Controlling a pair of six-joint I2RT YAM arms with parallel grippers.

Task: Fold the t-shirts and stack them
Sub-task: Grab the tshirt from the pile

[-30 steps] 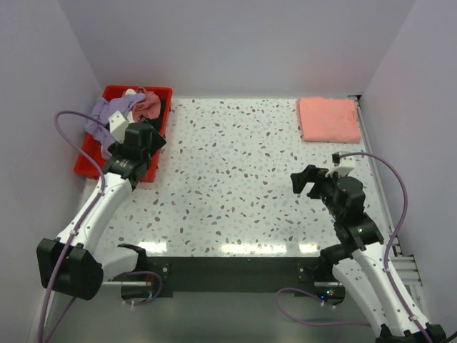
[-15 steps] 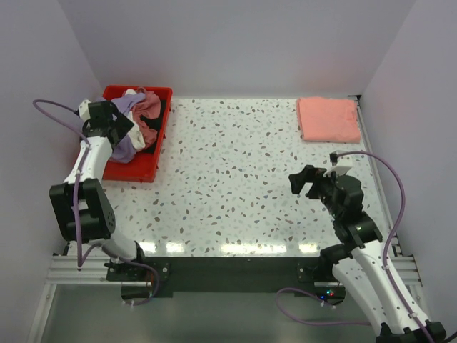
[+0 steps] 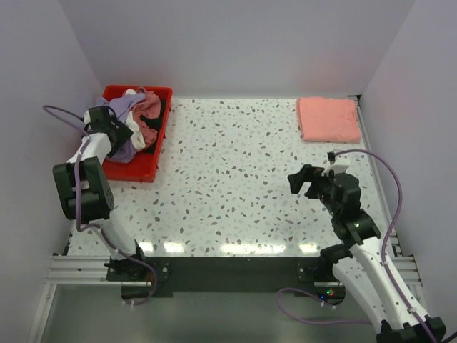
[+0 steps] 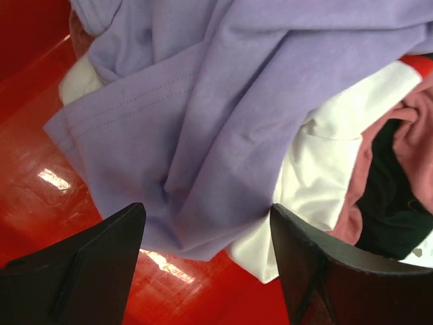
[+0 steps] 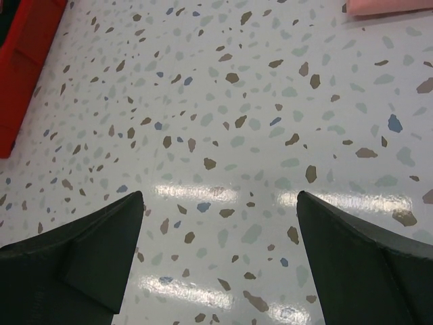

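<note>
A lavender-purple t-shirt lies crumpled in the red tray at the far left, on top of a white shirt, a dusty-rose shirt and a dark one. In the top view the purple shirt hangs toward the tray's near end. My left gripper is open just above the purple shirt's lower edge, holding nothing. A salmon-pink t-shirt lies folded at the far right of the table; its corner shows in the right wrist view. My right gripper is open and empty above the bare table.
The speckled table spans between the tray and the pink shirt. White walls close in left, back and right. The tray's corner shows in the right wrist view. The left arm's cable loops beside the tray.
The left arm swung back from the tray's near edge and now reaches in over the purple shirt from the left. The right arm has barely moved.
</note>
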